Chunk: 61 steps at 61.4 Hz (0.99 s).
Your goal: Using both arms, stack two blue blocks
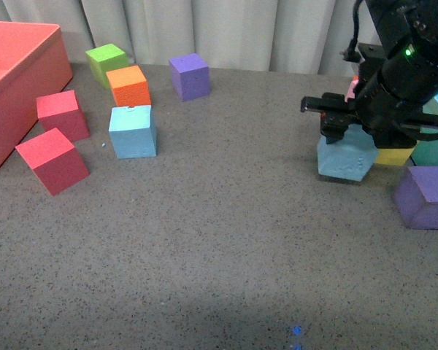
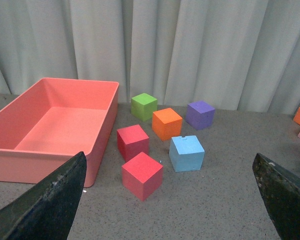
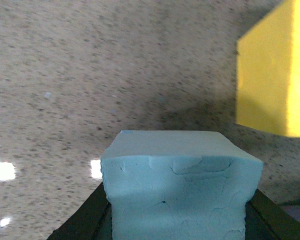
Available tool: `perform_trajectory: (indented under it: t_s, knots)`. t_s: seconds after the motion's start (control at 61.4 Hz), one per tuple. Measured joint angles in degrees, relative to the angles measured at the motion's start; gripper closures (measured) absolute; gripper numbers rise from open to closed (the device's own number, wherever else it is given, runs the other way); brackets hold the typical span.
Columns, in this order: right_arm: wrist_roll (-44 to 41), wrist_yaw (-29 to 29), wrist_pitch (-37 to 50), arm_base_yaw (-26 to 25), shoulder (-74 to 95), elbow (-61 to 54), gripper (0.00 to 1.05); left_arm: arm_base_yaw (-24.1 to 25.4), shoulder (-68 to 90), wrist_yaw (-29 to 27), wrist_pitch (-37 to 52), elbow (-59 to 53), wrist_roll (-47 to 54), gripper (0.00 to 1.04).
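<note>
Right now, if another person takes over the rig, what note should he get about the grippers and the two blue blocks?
Right gripper: shut on one blue block, at the right of the table, beside a yellow block. I cannot tell whether it is lifted.
Left gripper: open, holds nothing, and is out of the front view. Its camera faces the other blue block.
Other blue block: free on the table at the left, just in front of an orange block.
Done: one block gripped.
Left: bring the two blocks together and set one on the other.
</note>
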Motion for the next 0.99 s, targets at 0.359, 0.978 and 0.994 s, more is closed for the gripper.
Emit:
perform_trajectory:
  t_s: [0.359, 0.978, 0.994]
  knots:
    - [0.4, -0.9, -5.4, 7.2, 7.0, 13.4, 0.58, 0.0, 0.0, 0.0, 0.0, 0.0, 0.0, 0.07]
    - [-0.2, -0.4, -11.2, 10.9, 15.4, 24.5, 0.42, 0.0, 0.0, 0.0, 0.0, 0.0, 0.0, 0.07]
    - [-0.2, -0.5, -11.2, 10.9, 15.4, 24.5, 0.39, 0.0, 0.0, 0.0, 0.0, 0.0, 0.0, 0.07]
